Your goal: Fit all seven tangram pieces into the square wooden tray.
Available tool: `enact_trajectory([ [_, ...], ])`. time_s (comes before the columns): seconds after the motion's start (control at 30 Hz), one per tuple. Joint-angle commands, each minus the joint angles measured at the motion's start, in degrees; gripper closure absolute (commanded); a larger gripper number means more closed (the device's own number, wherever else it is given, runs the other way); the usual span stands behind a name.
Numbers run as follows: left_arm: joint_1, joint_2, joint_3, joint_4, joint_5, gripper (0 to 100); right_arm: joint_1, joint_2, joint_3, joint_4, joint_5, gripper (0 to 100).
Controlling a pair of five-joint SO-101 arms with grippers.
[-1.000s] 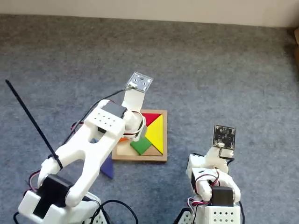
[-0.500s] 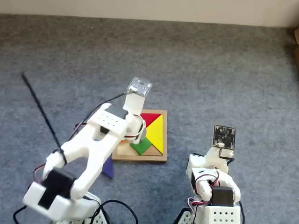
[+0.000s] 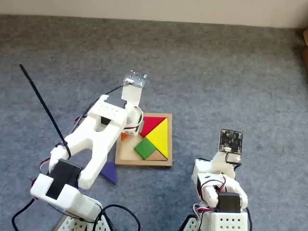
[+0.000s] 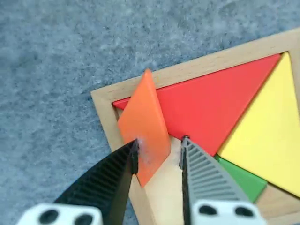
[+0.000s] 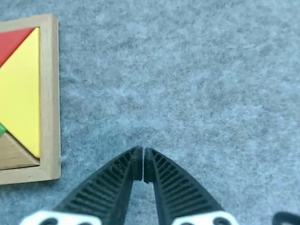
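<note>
Left gripper [image 4: 159, 145]: jaws apart, black fingertip touching the orange piece [image 4: 143, 117]. The piece sits tilted over a corner of the wooden tray [image 4: 211, 65], overlapping the red triangle [image 4: 211, 108]. The yellow triangle [image 4: 267, 140] lies flat inside. Right gripper [image 5: 143, 164]: jaws together above the carpet [image 5: 187, 70], beside the tray.

The left arm [image 3: 96, 139] partly hides the orange piece [image 3: 124, 136] and tray [image 3: 144, 164].

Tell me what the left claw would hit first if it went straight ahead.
Most likely the orange piece, lying askew over the corner of the wooden tray, right at the tips of the left claw; depth is hard to judge.
</note>
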Motion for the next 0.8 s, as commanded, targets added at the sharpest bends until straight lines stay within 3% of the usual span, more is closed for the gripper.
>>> enact_trajectory([
  [0.0, -0.8, 0.5, -1.4, 0.3, 0.1, 85, 0.6, -1.1, 7.2, 0.3, -0.4, 97.4],
  [0.5, -6.8, 0.1, -2.1, 1.6, 0.2, 85, 0.6, -1.1, 7.2, 0.3, -0.4, 97.4],
  [0.77, -8.0, -9.6, 2.6, 2.3, 0.2, 85, 0.6, -1.0, 7.2, 0.3, -0.4, 97.4],
])
